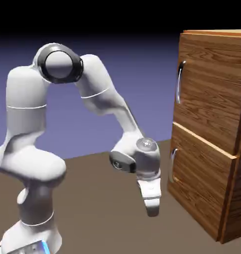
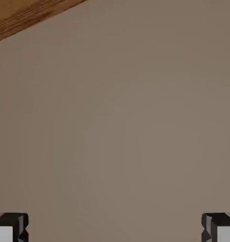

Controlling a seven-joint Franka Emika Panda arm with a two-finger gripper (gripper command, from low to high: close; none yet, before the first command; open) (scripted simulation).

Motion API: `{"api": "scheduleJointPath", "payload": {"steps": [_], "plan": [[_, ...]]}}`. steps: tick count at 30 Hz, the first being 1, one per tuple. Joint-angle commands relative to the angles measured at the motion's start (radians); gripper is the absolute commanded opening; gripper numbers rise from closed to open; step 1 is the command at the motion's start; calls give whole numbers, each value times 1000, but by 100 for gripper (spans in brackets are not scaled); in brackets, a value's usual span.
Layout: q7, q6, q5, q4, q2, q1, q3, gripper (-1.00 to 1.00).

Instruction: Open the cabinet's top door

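Observation:
The wood-grain cabinet point(image 1: 211, 134) stands at the right of the exterior view. Its top door point(image 1: 211, 89) is flush and closed, with a long curved silver handle point(image 1: 179, 82) on its left edge. My gripper point(image 1: 151, 208) hangs low above the table, pointing down, to the left of the lower door and well below the top handle. In the hand view the two fingertips point(image 2: 10, 228) sit far apart at the bottom corners, open, with only bare table between them. A strip of the cabinet's wood point(image 2: 22, 16) crosses the top left corner.
The lower door point(image 1: 204, 183) carries a shorter silver handle point(image 1: 172, 163), level with my wrist and just to its right. The brown table point(image 1: 102, 208) stretches under the arm.

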Motion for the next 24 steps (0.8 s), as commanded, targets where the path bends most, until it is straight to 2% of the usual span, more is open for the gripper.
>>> {"api": "scheduleJointPath", "payload": {"steps": [1, 24], "plan": [[-24, -9, 43, 5, 34, 33, -36, 0], [-564, -215, 1033, 128, 808, 802, -870, 0]]}}
